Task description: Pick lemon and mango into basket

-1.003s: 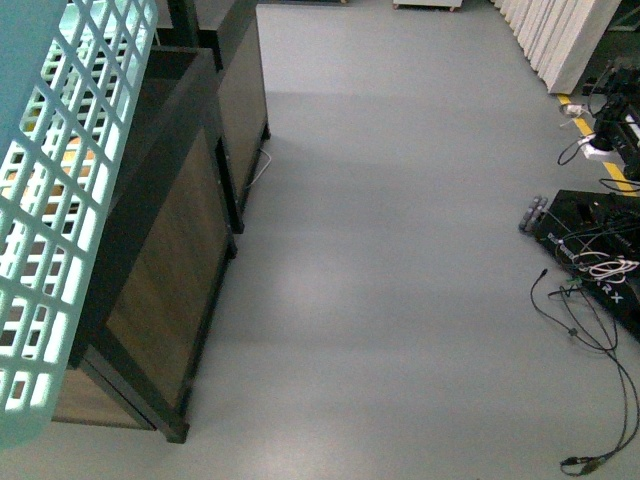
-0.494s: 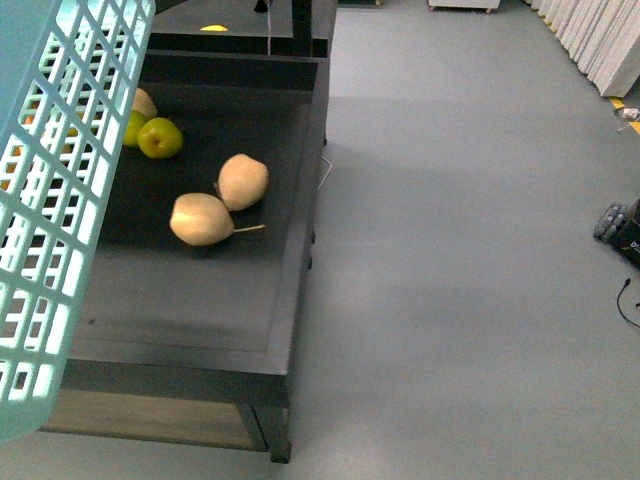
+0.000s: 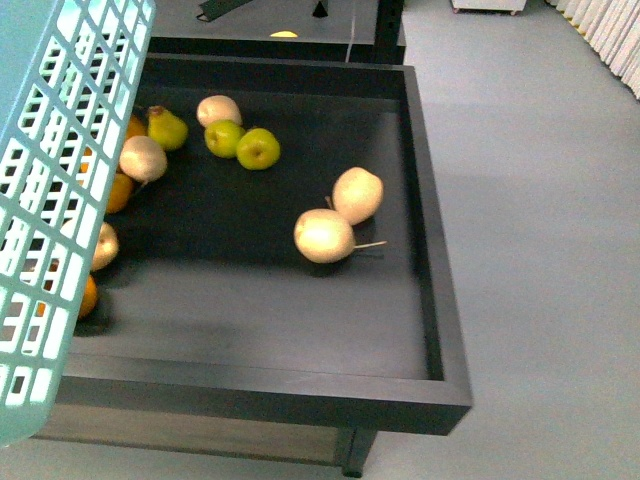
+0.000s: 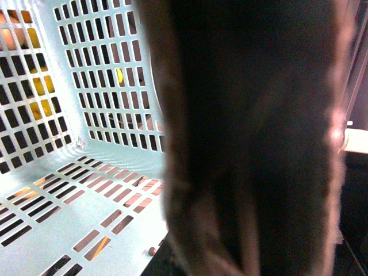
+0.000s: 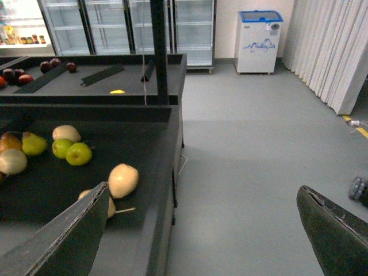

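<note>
Swung left again: table (image 3: 437, 300) now well into the front view, against only its right part half a second back and a bare cabinet side a second back, with the two pale fruits carried from left of centre to right of it.

Biggest first. Basket (image 3: 25, 60), one, pale teal, filling the left edge of the front view, raised and tilted, overlapping the table's left side. Inside, by the left wrist view, only bare slotted floor and walls, no fruit aboard. So nothing done yet, on this showing: lemon and mango both still to find, pick and drop in.

Tables, two: the near one with its raised rim, and a rear table (image 5: 69, 89) just behind.

Left end effector lost behind a dark blurred mass (image 4: 253, 132) across its own camera, possibly the basket's handle; open or closed, impossible to tell. Right end effector (image 5: 204, 192) spread wide and empty, hanging over the floor beside the table's corner.

Down to the fruit on the near table, counted:
- **Pale tan fruits** (image 3: 325, 236): five. A touching pair near the middle, two further back, one half hidden by the basket.
- **Green fruits** (image 3: 258, 149): three, bunched at the back.
- **Orange fruits** (image 3: 120, 192): at least three, glimpsed past and through the basket's slots.

No mango picked out with any certainty; those orange shapes too hidden to name.

Smallest of all: one yellow spot (image 3: 284, 34) on the rear table, maybe the lemon, too small to call.
</note>
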Robot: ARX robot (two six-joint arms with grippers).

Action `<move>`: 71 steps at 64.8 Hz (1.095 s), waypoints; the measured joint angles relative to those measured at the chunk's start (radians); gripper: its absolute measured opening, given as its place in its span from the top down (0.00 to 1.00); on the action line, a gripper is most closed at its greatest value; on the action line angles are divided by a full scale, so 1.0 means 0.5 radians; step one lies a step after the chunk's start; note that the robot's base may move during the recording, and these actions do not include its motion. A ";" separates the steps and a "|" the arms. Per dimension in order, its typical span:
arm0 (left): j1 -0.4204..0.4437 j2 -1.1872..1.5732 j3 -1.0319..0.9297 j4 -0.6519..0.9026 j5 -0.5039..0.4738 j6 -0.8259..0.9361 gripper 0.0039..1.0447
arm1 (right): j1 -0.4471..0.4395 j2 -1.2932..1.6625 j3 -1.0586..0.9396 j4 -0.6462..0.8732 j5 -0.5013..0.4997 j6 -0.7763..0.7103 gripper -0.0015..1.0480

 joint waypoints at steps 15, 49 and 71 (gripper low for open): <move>0.000 0.002 0.001 0.000 0.003 -0.004 0.95 | 0.001 -0.001 0.000 0.000 0.005 0.000 0.08; 0.001 0.003 0.002 0.000 -0.003 0.002 0.95 | 0.001 0.000 0.000 0.000 -0.002 0.000 0.08; 0.001 0.001 0.003 0.000 0.002 0.002 0.95 | 0.001 -0.001 0.000 -0.001 0.002 -0.001 0.08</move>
